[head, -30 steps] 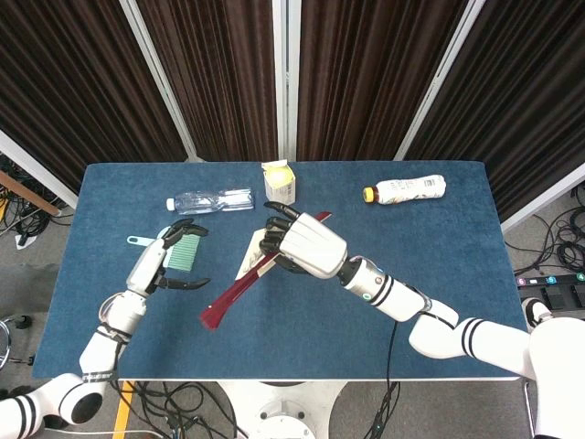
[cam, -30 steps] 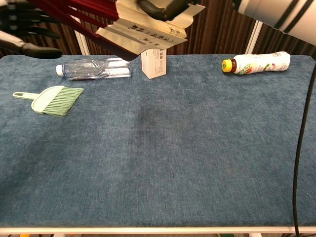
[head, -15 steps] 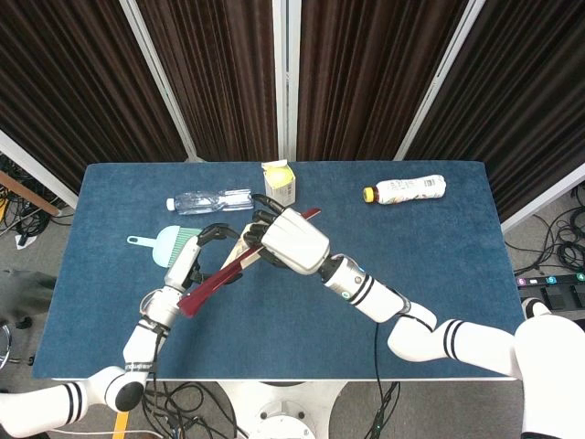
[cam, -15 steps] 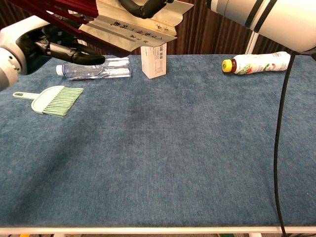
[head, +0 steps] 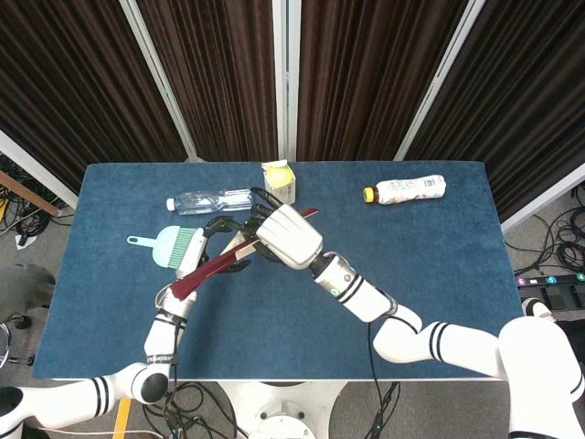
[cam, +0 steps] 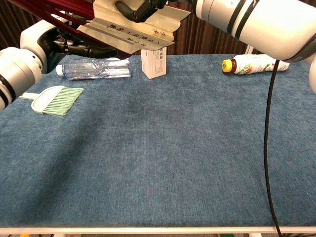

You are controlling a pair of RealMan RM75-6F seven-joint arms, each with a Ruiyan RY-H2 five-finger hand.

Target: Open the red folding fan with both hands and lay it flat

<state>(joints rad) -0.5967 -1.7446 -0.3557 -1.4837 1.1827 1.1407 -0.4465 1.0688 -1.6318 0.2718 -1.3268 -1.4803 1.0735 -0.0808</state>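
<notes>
The red folding fan (head: 215, 270) hangs in the air over the table's left middle, tilted, with its red end high toward the front left. In the chest view the fan (cam: 133, 28) is partly spread, with cream paper bearing writing and red ribs at the top left. My right hand (head: 288, 236) grips it near its far end; the right hand (cam: 143, 7) shows at the top edge of the chest view. My left hand (head: 217, 245) lies against the fan's middle, with dark fingers (cam: 86, 48) apart on either side of the ribs and no clear grip.
On the blue table (head: 439, 274), a clear water bottle (head: 210, 200) lies at the back left, a small carton (head: 280, 180) stands at the back middle and a white drink bottle (head: 404, 189) lies at the back right. A green hand brush (cam: 52, 100) lies at the left.
My left hand has moved right, from beside the brush to the fan's ribs. My right hand has shifted the fan slightly left and back.
</notes>
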